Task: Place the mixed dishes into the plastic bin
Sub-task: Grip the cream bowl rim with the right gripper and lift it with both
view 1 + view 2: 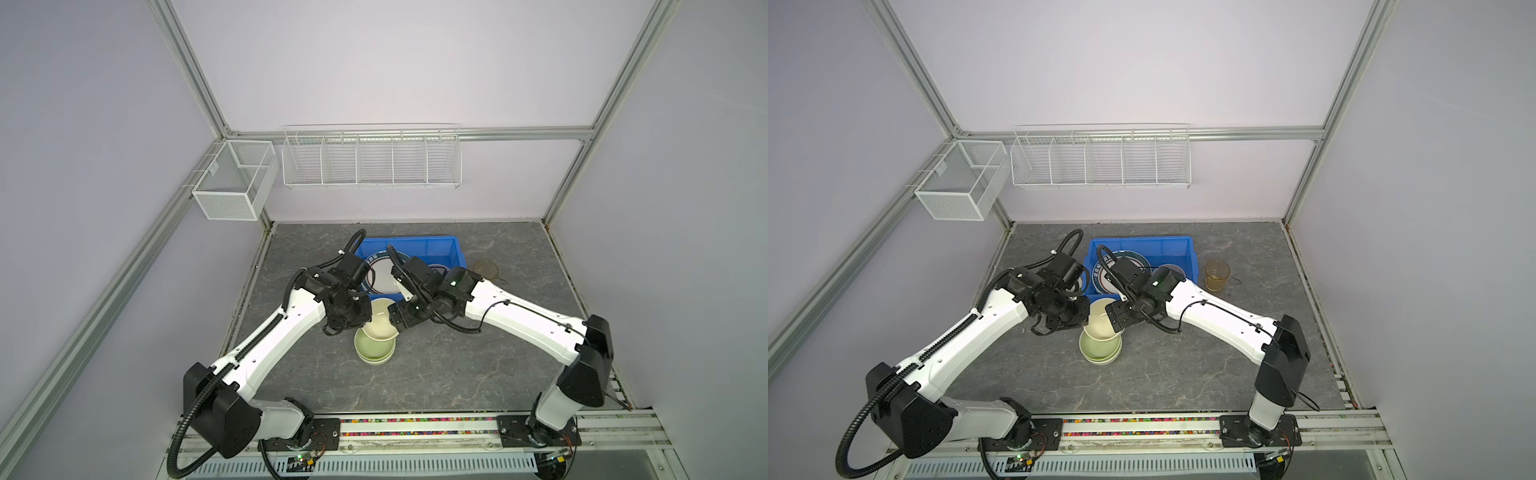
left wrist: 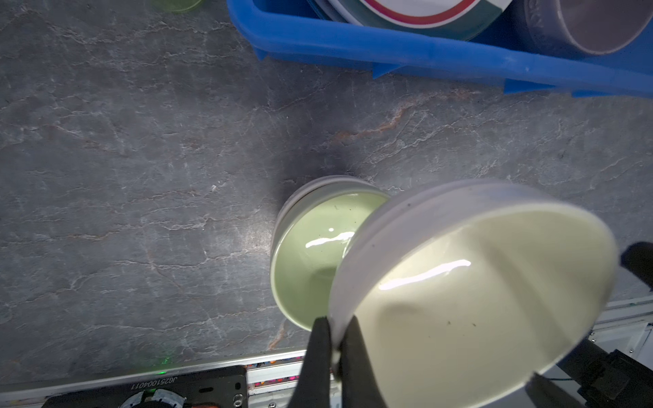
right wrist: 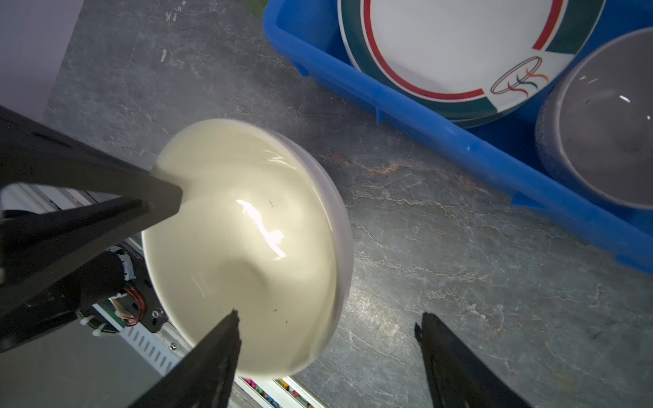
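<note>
lower centre, top views: glossy green bowls point(image 1: 370, 349) stacked on the veined table point(image 1: 457, 374) | left gripper point(image 2: 335, 339) clenched on the tilted cream bowl point(image 2: 477, 300) above them | right gripper point(image 3: 328, 316) spread at its rim, holding nothing | centre: blue bin point(image 1: 415, 246) held a teal-red plate point(image 3: 459, 46) and lilac bowl point(image 3: 607, 134) | translucent amber cup point(image 1: 1217, 274) stood right of the bin | i judged it about half done

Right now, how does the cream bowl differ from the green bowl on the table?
Colour: the cream bowl is cream inside; the green bowl is pale green inside.
Pose: the cream bowl is steeply tilted; the green bowl sits level.
Support: the left tool pinches the cream bowl's rim and holds it up; the green bowl tops a stack on the table.
Shared: both are round and outside the blue bin.
</note>
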`<action>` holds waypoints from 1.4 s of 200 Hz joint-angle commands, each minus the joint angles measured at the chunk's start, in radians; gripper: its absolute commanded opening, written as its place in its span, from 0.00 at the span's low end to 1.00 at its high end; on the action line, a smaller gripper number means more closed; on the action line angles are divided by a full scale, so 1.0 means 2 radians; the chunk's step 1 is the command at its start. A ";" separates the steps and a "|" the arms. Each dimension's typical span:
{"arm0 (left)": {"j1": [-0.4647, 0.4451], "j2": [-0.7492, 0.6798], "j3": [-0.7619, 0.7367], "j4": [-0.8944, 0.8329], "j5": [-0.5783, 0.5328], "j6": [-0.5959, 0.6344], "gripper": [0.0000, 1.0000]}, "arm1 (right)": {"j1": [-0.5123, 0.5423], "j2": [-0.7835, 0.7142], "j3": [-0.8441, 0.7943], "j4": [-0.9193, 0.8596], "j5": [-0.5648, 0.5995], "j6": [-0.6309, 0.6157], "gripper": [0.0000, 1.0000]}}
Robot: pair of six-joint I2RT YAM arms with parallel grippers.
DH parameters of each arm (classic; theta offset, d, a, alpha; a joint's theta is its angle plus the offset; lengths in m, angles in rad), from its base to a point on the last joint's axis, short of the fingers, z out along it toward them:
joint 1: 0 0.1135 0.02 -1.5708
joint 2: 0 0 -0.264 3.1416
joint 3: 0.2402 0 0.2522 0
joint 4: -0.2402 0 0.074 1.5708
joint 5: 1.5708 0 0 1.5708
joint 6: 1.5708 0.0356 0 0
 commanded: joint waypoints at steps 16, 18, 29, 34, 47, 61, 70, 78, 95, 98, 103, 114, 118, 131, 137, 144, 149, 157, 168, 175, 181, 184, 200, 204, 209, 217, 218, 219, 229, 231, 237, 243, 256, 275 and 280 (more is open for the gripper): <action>-0.005 0.011 0.029 -0.006 0.009 0.003 0.00 | 0.001 0.026 0.022 -0.019 0.022 -0.001 0.59; -0.005 0.012 0.030 -0.006 0.009 0.003 0.00 | 0.001 0.026 0.022 -0.019 0.022 -0.002 0.57; -0.005 0.016 0.031 -0.007 0.010 0.006 0.00 | 0.001 0.029 0.023 -0.019 0.023 -0.002 0.51; -0.005 0.018 0.031 -0.007 0.011 0.007 0.00 | 0.001 0.029 0.023 -0.019 0.024 -0.002 0.48; -0.006 0.020 0.031 -0.005 0.012 0.008 0.00 | 0.001 0.031 0.025 -0.019 0.028 -0.003 0.43; -0.006 0.024 0.033 -0.004 0.014 0.010 0.00 | 0.001 0.033 0.025 -0.019 0.032 -0.004 0.38; -0.007 0.026 0.035 -0.004 0.015 0.011 0.00 | 0.001 0.034 0.025 -0.019 0.035 -0.004 0.35; -0.007 0.027 0.037 -0.004 0.015 0.011 0.00 | 0.001 0.034 0.024 -0.019 0.038 -0.003 0.32; -0.007 0.029 0.038 -0.004 0.015 0.012 0.00 | 0.001 0.035 0.023 -0.019 0.038 -0.004 0.27; -0.008 0.029 0.038 -0.004 0.016 0.012 0.00 | 0.001 0.036 0.023 -0.019 0.037 -0.005 0.26; -0.008 0.029 0.038 -0.002 0.016 0.012 0.00 | 0.000 0.037 0.023 -0.019 0.037 -0.005 0.23; -0.008 0.028 0.038 -0.001 0.018 0.012 0.00 | 0.001 0.039 0.023 -0.019 0.035 -0.006 0.21; -0.008 0.027 0.038 -0.001 0.018 0.011 0.00 | 0.001 0.040 0.023 -0.019 0.034 -0.006 0.21; -0.008 0.026 0.039 0.000 0.019 0.011 0.00 | 0.001 0.040 0.023 -0.019 0.034 -0.006 0.17; -0.008 0.026 0.040 -0.001 0.020 0.011 0.00 | 0.001 0.041 0.023 -0.019 0.034 -0.006 0.15; -0.008 0.026 0.039 -0.001 0.019 0.011 0.00 | 0.000 0.041 0.023 -0.019 0.035 -0.006 0.14; -0.008 0.026 0.040 -0.002 0.020 0.011 0.00 | 0.000 0.042 0.023 -0.019 0.035 -0.006 0.13; -0.008 0.026 0.040 -0.001 0.019 0.012 0.00 | 0.000 0.041 0.023 -0.019 0.035 -0.006 0.10; -0.008 0.026 0.040 -0.001 0.020 0.012 0.00 | 0.000 0.041 0.022 -0.019 0.037 -0.005 0.06; -0.008 0.026 0.039 0.000 0.020 0.012 0.00 | -0.001 0.040 0.021 -0.019 0.038 -0.005 0.07; -0.008 0.026 0.039 0.001 0.021 0.012 0.00 | 0.000 0.040 0.021 -0.019 0.038 -0.004 0.06; -0.008 0.026 0.039 0.001 0.021 0.012 0.00 | -0.001 0.039 0.020 -0.019 0.038 -0.004 0.06; -0.008 0.025 0.040 0.001 0.021 0.012 0.00 | -0.001 0.037 0.018 -0.019 0.037 -0.004 0.06; -0.008 0.024 0.040 0.001 0.020 0.011 0.00 | -0.001 0.037 0.018 -0.019 0.037 -0.003 0.06; -0.008 0.024 0.040 0.001 0.020 0.011 0.00 | -0.002 0.037 0.017 -0.019 0.037 -0.003 0.06; -0.008 0.023 0.040 0.001 0.019 0.012 0.00 | -0.002 0.036 0.017 -0.019 0.036 -0.003 0.06; -0.008 0.023 0.040 0.001 0.019 0.011 0.00 | -0.002 0.036 0.017 -0.018 0.036 -0.003 0.06; -0.008 0.023 0.039 0.001 0.019 0.011 0.00 | -0.002 0.036 0.017 -0.018 0.035 -0.003 0.06; -0.008 0.022 0.039 0.001 0.018 0.011 0.01 | -0.004 0.034 0.015 -0.016 0.032 -0.001 0.06; -0.008 0.021 0.038 0.001 0.018 0.011 0.01 | -0.004 0.033 0.015 -0.015 0.031 -0.001 0.06; -0.008 0.021 0.037 0.002 0.018 0.011 0.04 | -0.005 0.032 0.013 -0.014 0.029 -0.001 0.06; -0.008 0.020 0.037 0.002 0.018 0.011 0.06 | -0.007 0.031 0.012 -0.012 0.027 0.001 0.06; -0.008 0.019 0.035 0.002 0.017 0.009 0.09 | -0.011 0.027 0.008 -0.007 0.017 0.004 0.06; -0.008 0.017 0.032 0.003 0.016 0.009 0.12 | -0.017 0.022 0.002 -0.001 0.007 0.010 0.06; -0.008 0.015 0.032 0.003 0.016 0.009 0.14 | -0.019 0.022 0.001 0.000 0.004 0.011 0.06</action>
